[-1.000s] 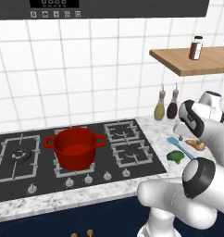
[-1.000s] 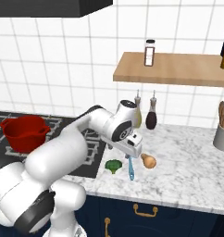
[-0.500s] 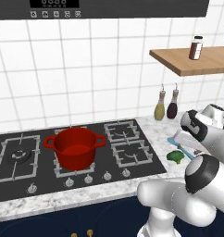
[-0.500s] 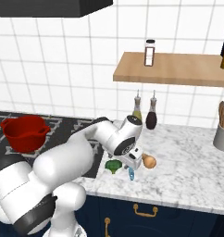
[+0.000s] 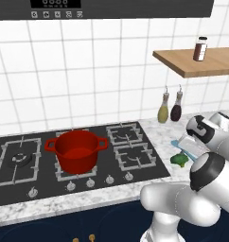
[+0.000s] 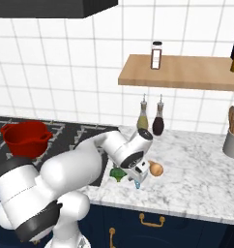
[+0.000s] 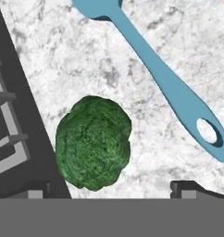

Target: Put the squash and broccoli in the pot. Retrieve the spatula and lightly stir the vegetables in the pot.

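The gripper (image 7: pixel 112 189) hangs low over the marble worktop (image 7: pixel 77 60) with its jaws spread wide and nothing between them. In the hand view the broccoli (image 7: pixel 94 142) lies on the worktop directly ahead of the two fingertips (image 7: pixel 188 187), just beside the dark edge of the hob (image 7: pixel 12 134) and apart from the spatula (image 7: pixel 164 78). The spatula lies flat on the marble, its blade toward the top of that view and the hole in its handle end near the right fingertip, not touching it. From the right base view the gripper (image 6: pixel 136 170) is down at the worktop between the broccoli (image 6: pixel 118 174) and the tan squash (image 6: pixel 155 168), which rests on the marble just to the right of the hand; a bit of the spatula (image 6: pixel 137 184) shows under the hand. From the left base view the broccoli (image 5: pixel 180 159) sits right of the hob (image 5: pixel 130 146), with the spatula (image 5: pixel 176 142) just behind it. The red pot (image 5: pixel 77 150) stands on a burner of the hob, well apart from the vegetables. Two bottles (image 6: pixel 151 117) stand at the tiled wall beneath a wooden shelf (image 6: pixel 182 72).
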Controlling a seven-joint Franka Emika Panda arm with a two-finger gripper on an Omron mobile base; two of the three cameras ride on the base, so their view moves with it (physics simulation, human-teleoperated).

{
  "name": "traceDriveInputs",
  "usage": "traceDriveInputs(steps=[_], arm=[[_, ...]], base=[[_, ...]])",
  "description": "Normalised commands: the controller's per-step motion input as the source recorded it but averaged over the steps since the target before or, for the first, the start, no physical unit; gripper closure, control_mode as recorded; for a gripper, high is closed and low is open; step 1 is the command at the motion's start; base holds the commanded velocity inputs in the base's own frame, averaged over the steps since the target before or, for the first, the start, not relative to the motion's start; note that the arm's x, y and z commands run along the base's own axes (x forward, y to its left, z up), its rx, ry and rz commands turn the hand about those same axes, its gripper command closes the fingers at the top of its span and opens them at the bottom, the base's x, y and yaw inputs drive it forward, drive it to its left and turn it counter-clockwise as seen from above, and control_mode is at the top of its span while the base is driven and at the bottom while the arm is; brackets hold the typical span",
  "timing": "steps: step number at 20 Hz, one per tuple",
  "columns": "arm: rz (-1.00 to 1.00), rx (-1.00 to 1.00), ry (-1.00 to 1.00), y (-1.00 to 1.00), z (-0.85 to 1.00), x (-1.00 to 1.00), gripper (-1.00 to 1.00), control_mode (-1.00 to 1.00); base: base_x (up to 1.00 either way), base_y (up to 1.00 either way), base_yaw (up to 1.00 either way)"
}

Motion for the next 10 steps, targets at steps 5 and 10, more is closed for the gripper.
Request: traceDriveInputs(steps=[5,10], arm=[[-0.04,0.06,0.0,0.21,-0.07,0.05,-1.0,-1.0],[-0.04,0.04,0.0,0.15,-0.17,0.04,-1.0,-1.0]], base=[[0.0,0.0,0.0],[0.0,0.0,0.0]])
